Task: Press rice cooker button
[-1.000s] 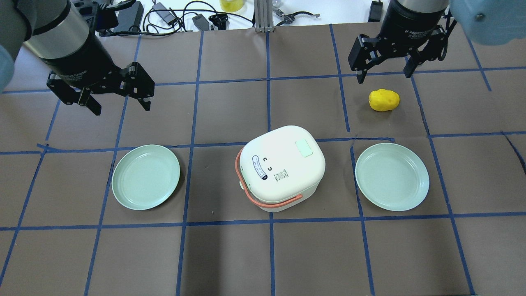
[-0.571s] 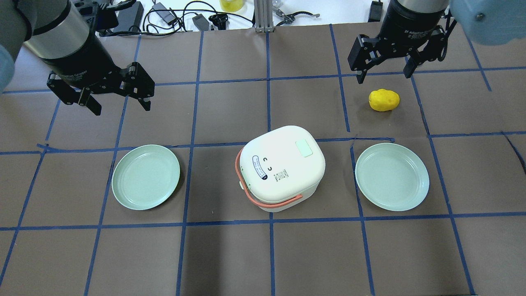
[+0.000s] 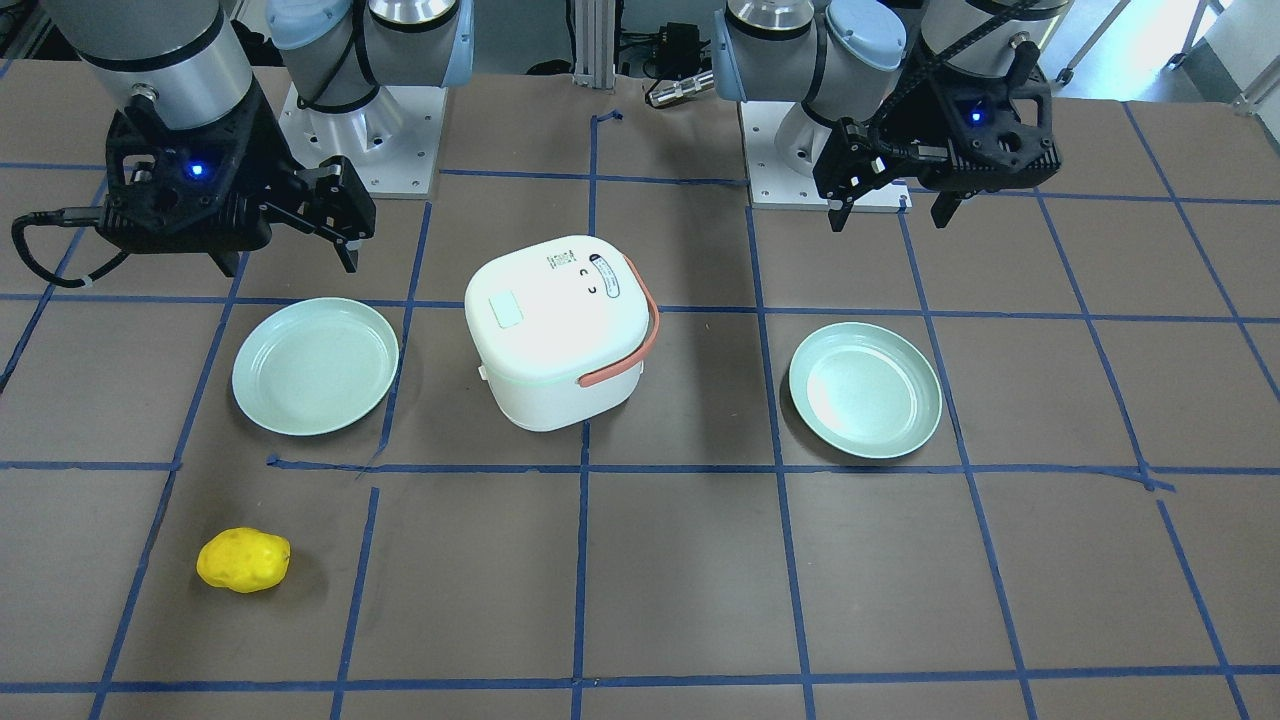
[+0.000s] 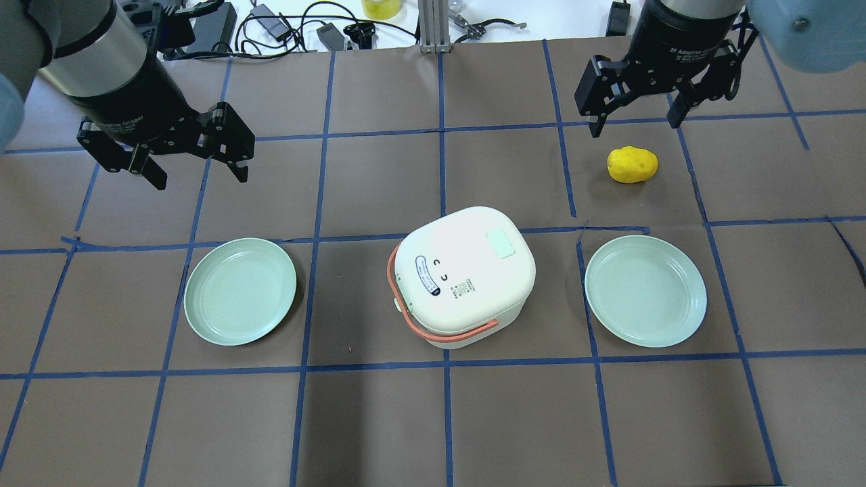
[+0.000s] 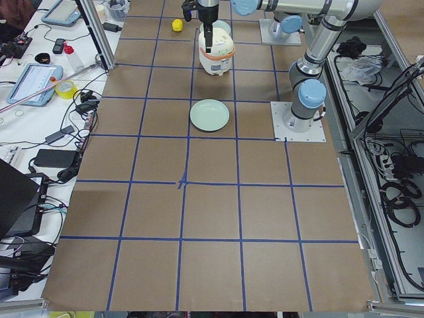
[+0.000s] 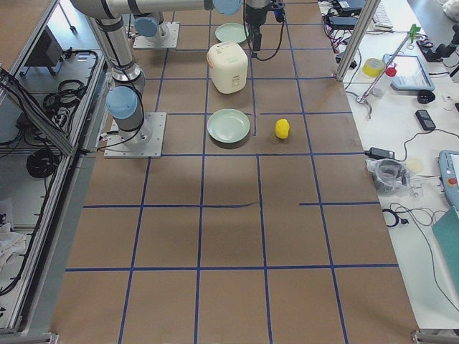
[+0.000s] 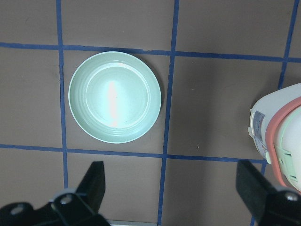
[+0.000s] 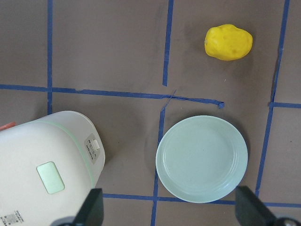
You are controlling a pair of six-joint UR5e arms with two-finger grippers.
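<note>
The white rice cooker [image 4: 467, 284] with an orange handle stands at the table's middle, lid shut. A pale green button [image 4: 500, 243] sits on its lid, also seen in the right wrist view [image 8: 51, 177] and the front view [image 3: 506, 309]. My left gripper [image 4: 201, 177] is open and empty, hovering far left of and beyond the cooker. My right gripper [image 4: 634, 127] is open and empty, hovering at the far right just beyond a yellow potato [image 4: 632, 164]. Both are well apart from the cooker.
A pale green plate [image 4: 240, 291] lies left of the cooker and another [image 4: 646, 291] lies right of it. The potato also shows in the front view [image 3: 243, 560]. Cables and clutter line the far table edge [image 4: 284, 27].
My right gripper has shifted very slightly to the right. The left gripper, the cooker, the plates and the potato have not moved.
</note>
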